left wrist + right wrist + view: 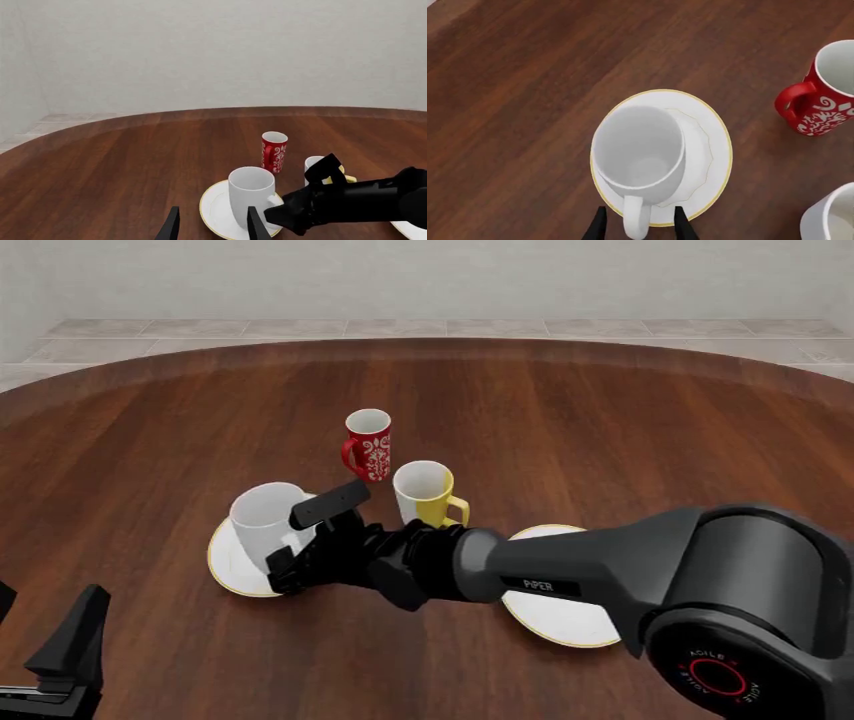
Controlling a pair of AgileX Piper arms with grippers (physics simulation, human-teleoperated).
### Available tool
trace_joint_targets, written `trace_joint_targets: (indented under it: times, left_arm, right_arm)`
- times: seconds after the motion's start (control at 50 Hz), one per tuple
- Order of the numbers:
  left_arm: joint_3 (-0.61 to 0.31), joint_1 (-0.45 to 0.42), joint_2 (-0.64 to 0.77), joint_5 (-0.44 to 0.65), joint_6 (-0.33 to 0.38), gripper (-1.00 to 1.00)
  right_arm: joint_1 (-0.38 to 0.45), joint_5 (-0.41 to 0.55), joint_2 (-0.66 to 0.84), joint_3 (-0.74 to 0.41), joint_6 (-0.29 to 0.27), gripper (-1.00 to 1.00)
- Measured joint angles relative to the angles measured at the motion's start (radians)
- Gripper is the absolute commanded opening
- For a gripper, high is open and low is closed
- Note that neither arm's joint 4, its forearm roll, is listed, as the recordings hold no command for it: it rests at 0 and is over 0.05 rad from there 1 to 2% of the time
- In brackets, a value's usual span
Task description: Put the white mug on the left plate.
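Since the white mug (639, 150) already stands upright on the left plate (710, 150), my right tool (638, 225) sits parted astride its handle, gripping nothing. I judge it best to draw straight back, keeping both fingers off the handle so the mug stays put.

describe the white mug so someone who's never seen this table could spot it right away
On the brown table, find the left plate, white with a gold rim. The white mug stands upright on it, with the right gripper at its handle. It is the widest mug and plain white, unlike the red patterned mug and the yellow-handled mug behind it.
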Motion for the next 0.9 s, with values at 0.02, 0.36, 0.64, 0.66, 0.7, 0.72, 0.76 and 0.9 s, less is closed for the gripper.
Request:
trace_joint_targets:
  times: [0.02,0.36,0.64,0.66,0.7,0.72,0.76,0.9]
  left_arm:
    - [0.0,0.0,0.0,0.0,0.0,1.0]
    - [0.0,0.0,0.0,-0.001,0.001,1.0]
    - [-0.001,0.0,0.0,-0.003,0.001,1.0]
    - [-0.001,0.0,0.0,-0.003,0.001,1.0]
    - [-0.001,0.0,0.0,-0.003,0.001,1.0]
    - [-0.001,0.0,0.0,-0.003,0.001,1.0]
    - [-0.002,-0.001,0.0,-0.003,0.001,1.0]
    - [-0.003,-0.001,0.0,-0.003,0.001,1.0]
  right_arm:
    - [0.0,0.0,0.0,0.0,0.0,1.0]
    - [-0.002,0.002,-0.011,0.009,-0.004,1.0]
    - [-0.005,0.015,-0.034,0.013,-0.016,1.0]
    - [-0.005,0.017,-0.036,0.013,-0.017,1.0]
    - [-0.005,0.019,-0.039,0.013,-0.019,1.0]
    - [-0.005,0.02,-0.042,0.013,-0.02,1.0]
    - [-0.005,0.023,-0.045,0.013,-0.022,1.0]
    - [-0.004,0.034,-0.061,0.013,-0.029,1.0]
